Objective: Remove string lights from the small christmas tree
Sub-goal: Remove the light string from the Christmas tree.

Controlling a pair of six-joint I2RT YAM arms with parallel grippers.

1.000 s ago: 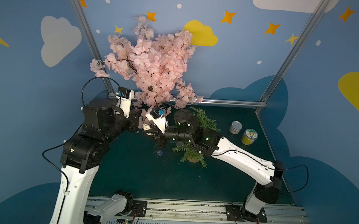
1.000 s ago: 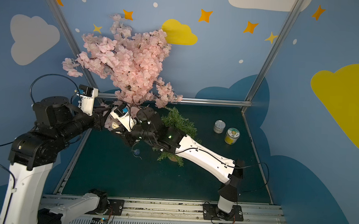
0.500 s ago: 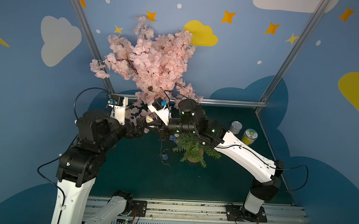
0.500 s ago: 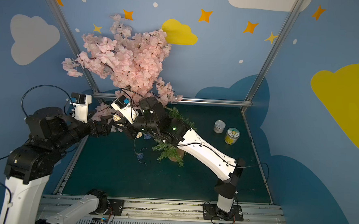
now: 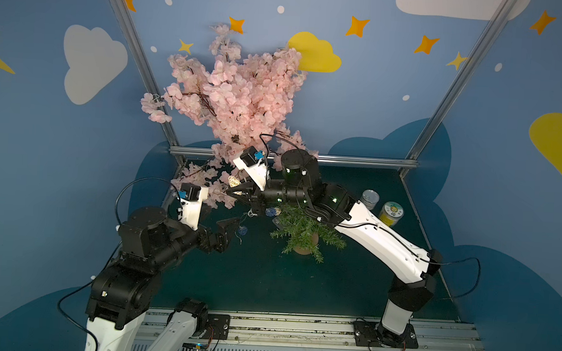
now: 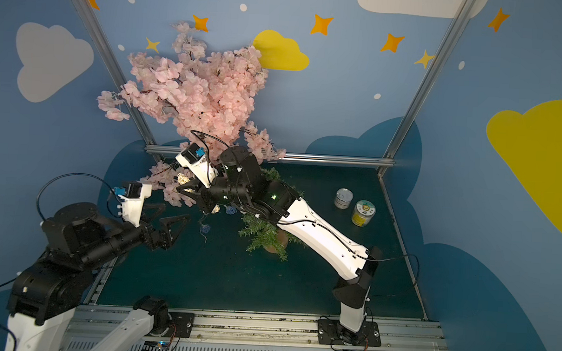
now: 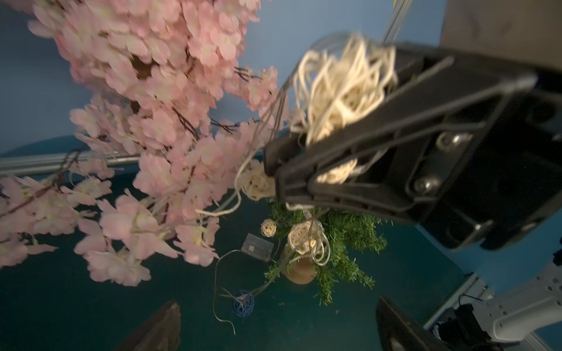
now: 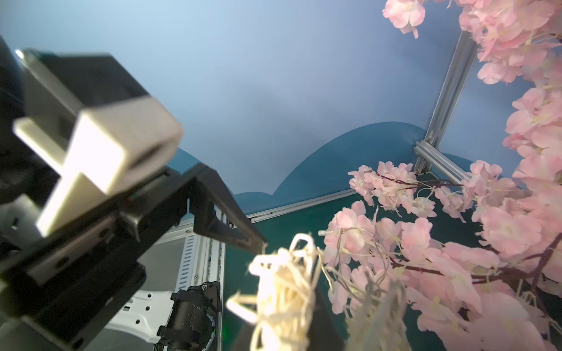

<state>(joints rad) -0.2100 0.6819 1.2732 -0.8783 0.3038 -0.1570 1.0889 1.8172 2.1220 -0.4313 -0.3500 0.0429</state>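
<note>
Right gripper [image 5: 232, 191] clamps the string lights [image 7: 334, 91] by their cream wicker balls, a blue one dangling beside the gaping left gripper [image 6: 172, 213].

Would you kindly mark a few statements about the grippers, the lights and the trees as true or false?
1. The right gripper is shut on the string lights. True.
2. The left gripper grips a blue ball. False: it is open and holds nothing.
3. A silver tin and a yellow tin stand right of the small christmas tree. True.
4. The pink blossom tree stands in the far right corner. False: the far left corner.
</note>
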